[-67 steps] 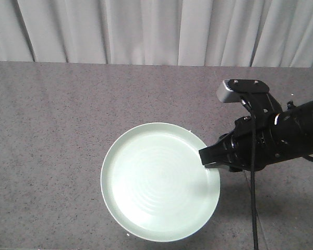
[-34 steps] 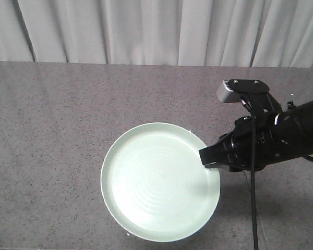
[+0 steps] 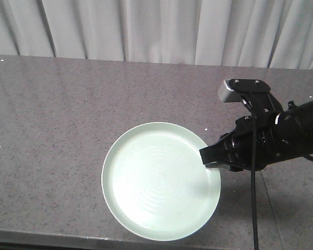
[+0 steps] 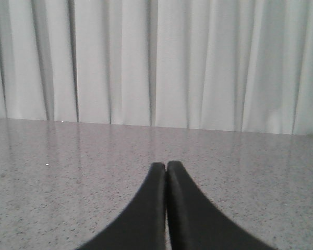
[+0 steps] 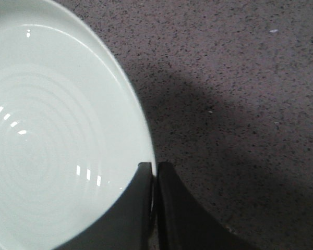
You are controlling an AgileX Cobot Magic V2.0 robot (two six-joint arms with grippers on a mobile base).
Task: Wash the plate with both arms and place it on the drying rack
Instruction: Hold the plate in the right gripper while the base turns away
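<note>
Countertop (image 3: pixel 52 130): grey, finely speckled, stone-like, with a slight sheen toward the back. Its front edge shows along the bottom of the front view. One item above it: pale mint-green plate (image 3: pixel 156 190), round, low rim, faint concentric rings, right of centre, reaching the front edge. Held raised, by its rim, in the right gripper. A few tiny white specks (image 3: pixel 205 129) dot the surface.

One plate (image 3: pixel 160 182); two tools (image 4: pixel 166 167) (image 3: pixel 204 157); apparently one curtain (image 3: pixel 146 26)
</note>
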